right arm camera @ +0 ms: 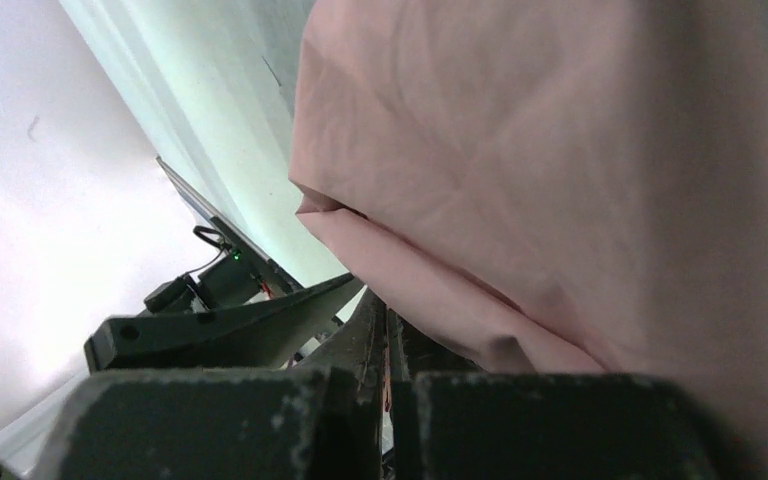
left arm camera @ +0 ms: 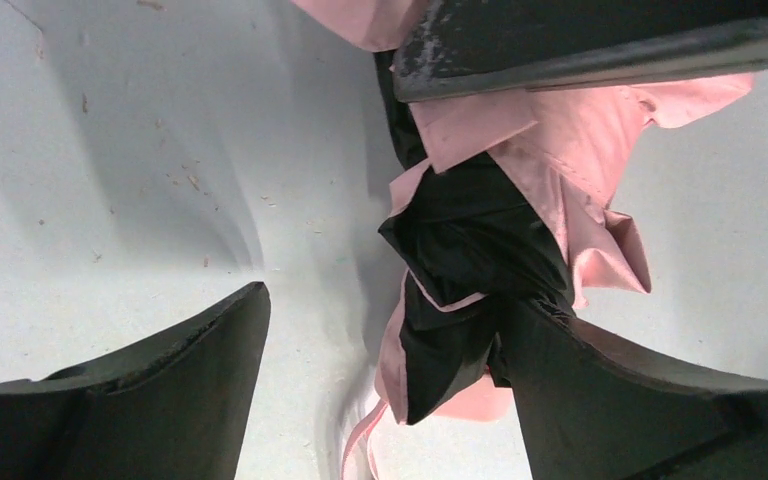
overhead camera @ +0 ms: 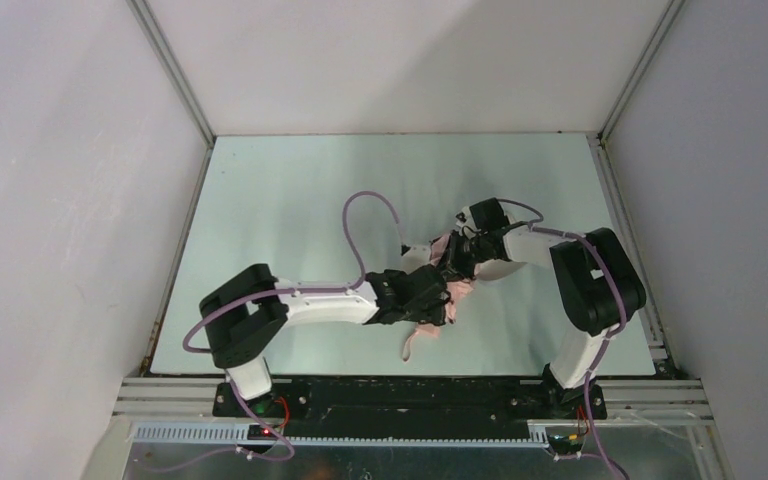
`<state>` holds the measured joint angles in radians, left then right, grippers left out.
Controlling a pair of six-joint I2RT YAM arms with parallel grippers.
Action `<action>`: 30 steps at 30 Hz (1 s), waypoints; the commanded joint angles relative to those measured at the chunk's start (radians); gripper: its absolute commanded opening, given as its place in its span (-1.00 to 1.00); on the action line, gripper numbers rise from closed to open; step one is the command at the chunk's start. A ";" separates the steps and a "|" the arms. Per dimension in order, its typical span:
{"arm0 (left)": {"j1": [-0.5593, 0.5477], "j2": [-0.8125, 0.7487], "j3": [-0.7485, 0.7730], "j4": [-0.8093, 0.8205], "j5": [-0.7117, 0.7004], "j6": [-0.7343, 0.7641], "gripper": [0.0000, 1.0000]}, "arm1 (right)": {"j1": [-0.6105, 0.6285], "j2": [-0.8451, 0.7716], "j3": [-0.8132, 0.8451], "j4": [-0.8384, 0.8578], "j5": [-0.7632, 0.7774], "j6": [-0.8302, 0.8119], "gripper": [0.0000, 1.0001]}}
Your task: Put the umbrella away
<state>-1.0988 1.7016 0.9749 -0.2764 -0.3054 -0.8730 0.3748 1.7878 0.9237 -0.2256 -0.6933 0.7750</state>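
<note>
One umbrella (left arm camera: 570,160) lies crumpled on the table (overhead camera: 290,200), a bundle of pink fabric with dark lining showing, and both arms meet over it. The left gripper (left arm camera: 385,300) straddles the umbrella's near end with its fingers spread wide. The bundle is not centred between them: it presses against one finger (left arm camera: 600,390), and the other finger has only bare table beside it. The bundle's long axis runs lengthwise through that gap (not across it), so closing should gather the folds. The right gripper (right arm camera: 385,320) sits at the umbrella's far end, fingers pressed together, with fabric draped right beside them. Whether a fold is caught there I cannot tell. The left arm is better placed. Count: one umbrella, two grippers.
</note>
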 commanded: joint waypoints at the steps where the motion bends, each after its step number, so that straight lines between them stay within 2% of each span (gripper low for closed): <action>1: -0.047 0.091 0.100 -0.191 -0.236 0.071 0.74 | -0.025 -0.009 -0.027 0.031 0.012 -0.008 -1.00; 6: -0.047 0.005 0.060 -0.135 -0.213 0.149 0.79 | -0.037 -0.030 -0.026 0.004 0.017 -0.034 -1.00; 10: -0.007 -0.149 -0.001 -0.064 -0.087 0.193 0.93 | -0.040 -0.052 -0.027 -0.027 0.043 -0.059 -1.00; 13: 0.026 -0.201 -0.039 0.023 0.009 0.196 0.99 | -0.041 -0.060 -0.028 -0.027 0.045 -0.058 -1.00; 17: 0.092 -0.208 -0.105 0.154 0.158 0.111 0.99 | -0.040 -0.076 -0.063 0.021 0.037 -0.031 -1.00; 21: 0.088 -0.208 -0.214 0.343 0.193 -0.107 0.99 | -0.040 -0.087 -0.085 0.052 0.037 -0.011 -1.00; 23: 0.066 -0.183 -0.214 0.318 0.141 -0.141 0.99 | -0.040 -0.086 -0.088 0.063 0.034 -0.004 -1.00; 26: 0.050 -0.122 -0.129 0.223 0.095 -0.129 0.99 | -0.040 -0.087 -0.092 0.079 0.027 0.007 -1.00; 30: 0.029 -0.016 -0.014 0.098 0.037 -0.031 0.99 | -0.042 -0.087 -0.092 0.085 0.018 0.007 -1.00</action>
<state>-1.0515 1.6131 0.8379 -0.0975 -0.1928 -0.9421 0.3397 1.7203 0.8459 -0.1585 -0.6964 0.7792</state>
